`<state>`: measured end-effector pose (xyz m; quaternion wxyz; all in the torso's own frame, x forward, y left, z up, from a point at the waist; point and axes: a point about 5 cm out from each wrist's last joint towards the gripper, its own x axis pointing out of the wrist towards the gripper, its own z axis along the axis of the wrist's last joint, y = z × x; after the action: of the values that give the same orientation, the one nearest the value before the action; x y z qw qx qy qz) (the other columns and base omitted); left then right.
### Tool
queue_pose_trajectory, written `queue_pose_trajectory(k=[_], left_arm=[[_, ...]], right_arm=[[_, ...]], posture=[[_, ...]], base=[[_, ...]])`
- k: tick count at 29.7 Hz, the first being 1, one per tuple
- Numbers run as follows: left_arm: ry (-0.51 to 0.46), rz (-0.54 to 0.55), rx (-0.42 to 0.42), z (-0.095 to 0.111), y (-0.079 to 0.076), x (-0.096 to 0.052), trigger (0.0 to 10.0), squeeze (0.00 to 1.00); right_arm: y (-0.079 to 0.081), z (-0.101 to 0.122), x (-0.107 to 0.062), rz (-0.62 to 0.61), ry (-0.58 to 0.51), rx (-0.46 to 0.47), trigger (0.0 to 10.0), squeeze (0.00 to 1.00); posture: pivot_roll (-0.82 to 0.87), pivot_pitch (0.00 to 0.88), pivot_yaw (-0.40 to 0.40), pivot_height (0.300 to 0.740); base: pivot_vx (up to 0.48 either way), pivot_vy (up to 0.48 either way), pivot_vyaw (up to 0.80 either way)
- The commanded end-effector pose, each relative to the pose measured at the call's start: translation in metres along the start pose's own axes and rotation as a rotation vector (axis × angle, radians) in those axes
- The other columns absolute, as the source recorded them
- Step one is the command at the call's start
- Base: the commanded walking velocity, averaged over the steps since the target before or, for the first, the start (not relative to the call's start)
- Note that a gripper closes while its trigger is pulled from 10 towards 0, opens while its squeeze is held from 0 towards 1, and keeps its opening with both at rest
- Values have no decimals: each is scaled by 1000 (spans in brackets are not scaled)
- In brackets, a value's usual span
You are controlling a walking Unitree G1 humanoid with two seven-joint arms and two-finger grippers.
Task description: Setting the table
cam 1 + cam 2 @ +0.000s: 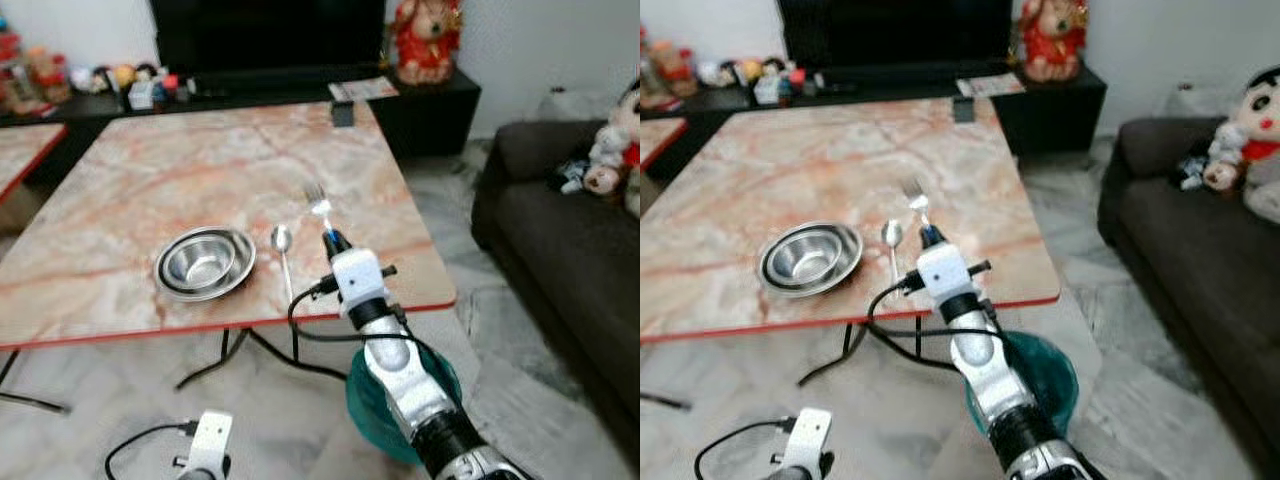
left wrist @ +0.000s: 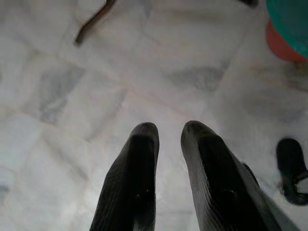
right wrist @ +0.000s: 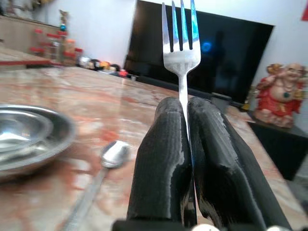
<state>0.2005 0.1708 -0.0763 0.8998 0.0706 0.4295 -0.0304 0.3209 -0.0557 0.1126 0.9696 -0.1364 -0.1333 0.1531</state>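
Right gripper (image 3: 185, 108): jaws clamped on the handle of a metal fork (image 3: 181, 43), ribbed black fingers (image 3: 161, 159) pressed on both sides of the thin shaft. Fork is shiny steel with four tines, pointing away from the robot, held above the tabletop (image 1: 200, 160) near its near-right part.

Tabletop: polished pink-and-cream marble pattern, glossy, thin red edge. On it:
- steel bowl (image 1: 205, 262), round, shiny, looks like two nested; about 9 o'clock of the fork
- steel spoon (image 1: 283, 252), oval head away from the robot, slim handle toward the near edge; lies between bowl and fork, just beside the bowl, not touching it
- small dark object (image 1: 343, 113) at the far edge, 12 o'clock of the fork; cannot tell what it is

Left gripper (image 2: 168, 139): hangs low over the pale marbled tile floor (image 2: 72, 96), jaws a narrow gap apart, holding nothing.

Around: teal round tub (image 1: 375, 400) on the floor behind the right arm, under the tabletop's near-right corner. Black cable (image 1: 310, 335) loops off the right wrist. Dark sofa (image 1: 560, 240) at 3 o'clock with plush toys (image 1: 610, 150). Black TV (image 1: 265, 35) on a low dark cabinet at 12 o'clock, red figurine (image 1: 425, 40) beside it.
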Motion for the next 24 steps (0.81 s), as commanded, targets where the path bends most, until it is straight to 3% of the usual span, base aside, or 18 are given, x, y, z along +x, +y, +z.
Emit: queue_pose_trajectory(k=[1,3,17,24], left_arm=[[13,-7,-6,-2,-5,0,10000,0],[13,-8,-4,-2,-5,0,10000,0],[14,-2,-4,-3,-2,0,10000,0],[10,-5,6,-3,-1,-1,10000,0]], right_arm=[[-2,0,0,-7,7,-17,10000,0],[-1,0,-1,-15,3,32,10000,0],[-1,-2,0,-46,33,44,10000,0],[-4,-19,-7,-135,160,142,10000,0]], posture=[[-82,0,67,740],[-81,0,66,740],[-77,2,75,740],[-77,0,81,740]], base=[[296,0,488],[300,0,350],[298,0,0],[244,0,0]])
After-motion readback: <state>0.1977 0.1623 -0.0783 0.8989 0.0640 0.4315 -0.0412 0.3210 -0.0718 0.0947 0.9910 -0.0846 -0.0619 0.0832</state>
